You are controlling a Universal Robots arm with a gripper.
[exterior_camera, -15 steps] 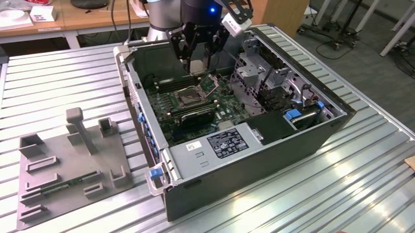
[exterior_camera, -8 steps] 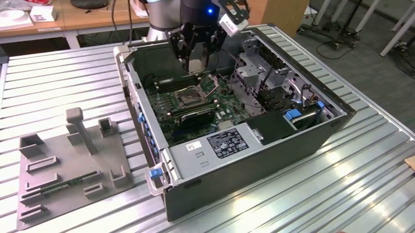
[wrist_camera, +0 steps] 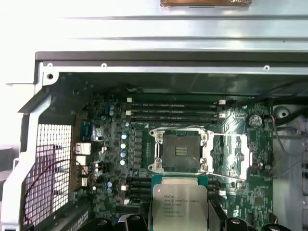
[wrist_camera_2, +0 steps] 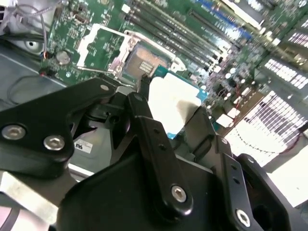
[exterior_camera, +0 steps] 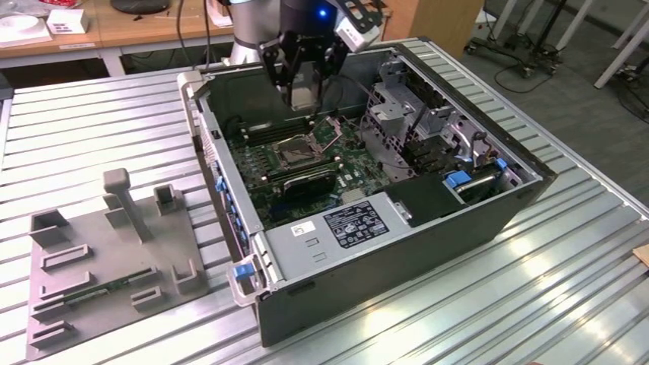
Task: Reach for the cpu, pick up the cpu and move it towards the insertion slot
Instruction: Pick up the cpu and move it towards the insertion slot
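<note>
Cpu, a thin square chip with a silvery-white metal face and a green edge, sits clamped between the black jaws of the gripper, held up over the motherboard just beside the insertion slot. In the second wrist view the chip shows as a pale glossy square pinched by the dark, bolted linkages of the gripper, with the slot close beyond it. The slot is a square socket with a dark, finely pinned centre, and its shiny metal frame is swung open to one side.

From where the exterior view looks, the arm comes down steeply from above into the open computer case, its wrist pointing nearly straight down and the gripper hanging over the slot; the chip itself is hard to make out there, perhaps the pale patch at the tip. The case is black steel with its side off, showing green circuit board, long narrow black memory slots and loose cables. It lies on a ribbed aluminium tabletop. Toward the exterior view's left rests a grey plastic fixture with upright blocks and recesses.
</note>
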